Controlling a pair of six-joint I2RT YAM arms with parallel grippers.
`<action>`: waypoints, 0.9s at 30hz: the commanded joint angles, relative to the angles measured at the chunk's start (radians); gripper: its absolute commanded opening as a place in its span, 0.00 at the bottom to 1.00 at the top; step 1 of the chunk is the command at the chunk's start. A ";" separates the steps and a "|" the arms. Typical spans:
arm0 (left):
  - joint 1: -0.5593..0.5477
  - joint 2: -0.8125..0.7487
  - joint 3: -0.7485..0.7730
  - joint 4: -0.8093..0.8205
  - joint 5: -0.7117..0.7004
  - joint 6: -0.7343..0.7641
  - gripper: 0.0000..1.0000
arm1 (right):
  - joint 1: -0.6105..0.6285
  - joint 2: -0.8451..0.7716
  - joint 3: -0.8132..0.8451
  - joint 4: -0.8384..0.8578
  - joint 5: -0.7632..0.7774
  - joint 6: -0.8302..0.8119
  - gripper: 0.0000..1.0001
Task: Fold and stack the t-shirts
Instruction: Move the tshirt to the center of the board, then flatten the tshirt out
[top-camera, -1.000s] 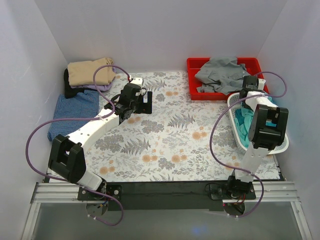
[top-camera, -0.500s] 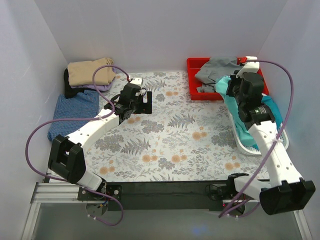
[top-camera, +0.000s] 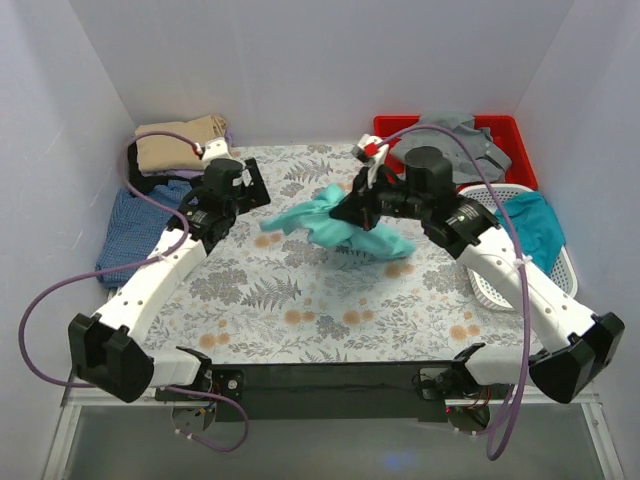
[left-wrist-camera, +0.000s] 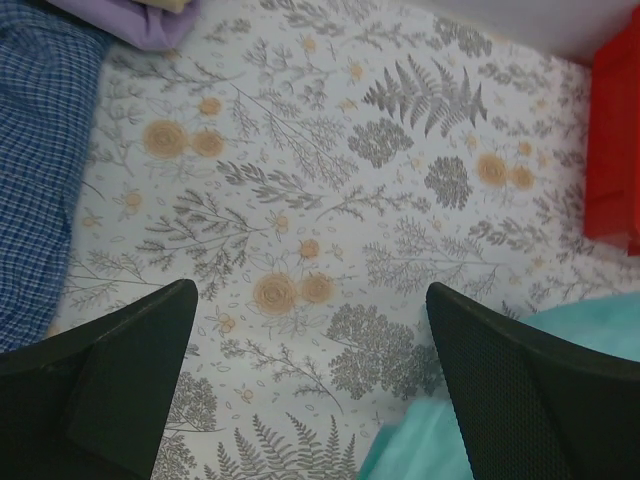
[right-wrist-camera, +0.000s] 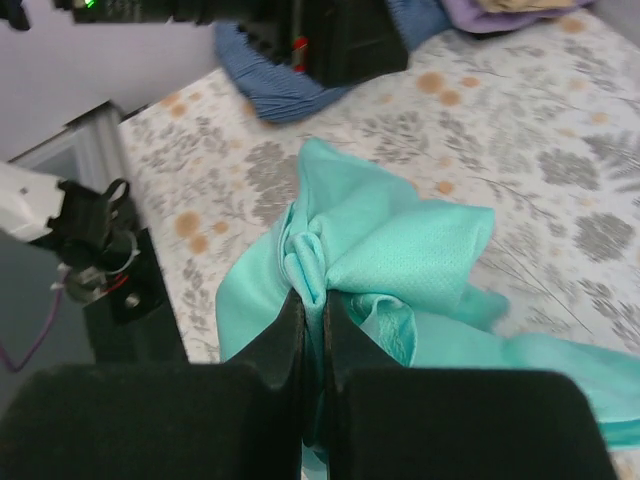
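The mint green cotton t-shirt (top-camera: 305, 215) hangs in a crumpled bunch over the middle of the floral-print tablecloth (top-camera: 300, 300), held by the right gripper (right-wrist-camera: 313, 300). Its two black fingers are pinched tight on a gathered ridge of fabric. The lower folds seem to trail onto the cloth, though whether they bear any weight is hard to tell. The left gripper (left-wrist-camera: 310, 292) hovers just beside the shirt's near edge with its fingers spread wide and nothing between them. Behind it a tan folded t-shirt (top-camera: 175, 145) tops the pile in the far left corner, and a blue checked t-shirt (top-camera: 140, 225) lies flat in front of that. A grey t-shirt (top-camera: 460, 135) sits heaped in the red plastic bin (top-camera: 388, 126), and a teal t-shirt (top-camera: 530, 220) spills from the white plastic basket (top-camera: 488, 288). The mint shirt looks light, limp and thin, so it should drape and collapse rather than hold any shape, and a pinch in the middle like this one will likely leave it balled up. To spread it for folding, the better holds are probably a shoulder seam, the hem or a corner. One gripper on each side could pull the cloth taut, with the grip closed on a single layer where possible so hidden folds do not drag along.
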 joint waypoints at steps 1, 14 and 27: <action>0.034 -0.094 0.029 -0.013 -0.082 -0.034 0.98 | 0.089 0.029 0.147 0.032 -0.127 -0.046 0.01; 0.048 -0.148 0.006 -0.085 0.007 0.044 0.98 | 0.038 0.072 -0.253 -0.151 0.299 0.003 0.43; 0.048 0.077 -0.185 -0.120 0.436 0.009 0.98 | 0.074 0.216 -0.319 0.105 0.114 0.193 0.63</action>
